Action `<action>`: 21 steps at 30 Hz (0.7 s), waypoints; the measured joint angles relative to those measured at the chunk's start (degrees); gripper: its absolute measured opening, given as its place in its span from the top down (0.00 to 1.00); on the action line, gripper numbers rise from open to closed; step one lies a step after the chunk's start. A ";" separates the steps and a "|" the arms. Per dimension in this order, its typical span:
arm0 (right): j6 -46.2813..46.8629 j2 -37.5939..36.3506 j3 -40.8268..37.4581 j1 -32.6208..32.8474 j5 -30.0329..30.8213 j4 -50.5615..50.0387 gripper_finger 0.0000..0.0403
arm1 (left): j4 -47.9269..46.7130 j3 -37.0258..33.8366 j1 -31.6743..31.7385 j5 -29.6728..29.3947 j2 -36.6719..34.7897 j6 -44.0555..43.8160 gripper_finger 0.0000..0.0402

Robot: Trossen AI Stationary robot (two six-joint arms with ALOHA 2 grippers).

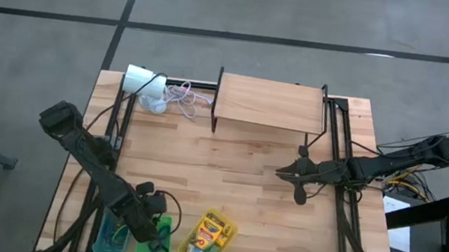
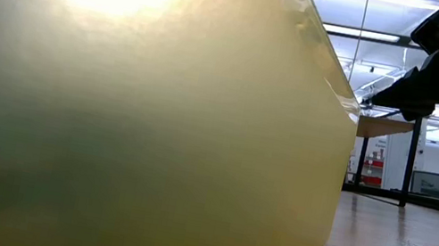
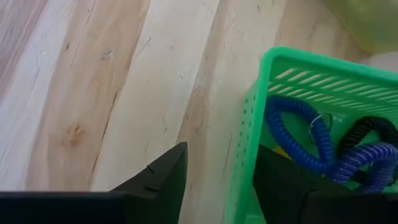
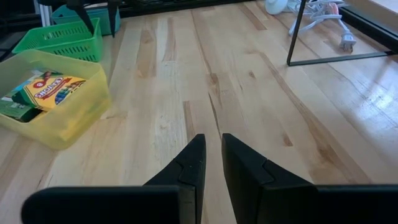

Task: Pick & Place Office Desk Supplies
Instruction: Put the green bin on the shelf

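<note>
L gripper (image 3: 214, 186): at near-left table edge, fingers straddling the wall of the green basket (image 3: 292, 74) – one finger outside, one inside; clamped on the wall or not, can't tell
R gripper (image 4: 211, 165): hovers over bare wood mid-right of table (image 4: 249, 81), fingers nearly together, nothing between them
Green basket contents: blue coil loops (image 3: 311, 140), a black one (image 3: 367, 130) beside them
Blue basket (image 1: 110, 236): just left of green one, contents too small to tell
Yellow basket (image 4: 68, 121): just right of green one, crayon boxes (image 4: 53, 87) lying flat inside
Wooden shelf (image 1: 269, 104): far side, centre
White cylinder (image 1: 141, 80): far-left corner, white cord (image 1: 184, 98) beside it
Low view: mostly blocked by yellow basket wall
</note>
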 joint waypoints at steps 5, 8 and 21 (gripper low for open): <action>-0.01 -0.01 0.00 -0.02 0.02 0.00 0.87 | -0.11 -0.23 0.00 0.00 -0.01 -0.16 0.64; -0.02 -0.02 0.00 0.00 0.00 0.00 0.87 | -0.50 -0.23 0.00 0.00 -0.01 -0.16 0.68; -0.01 0.00 0.00 0.00 0.01 0.00 0.87 | -2.73 -0.23 0.02 -1.54 0.00 0.37 0.71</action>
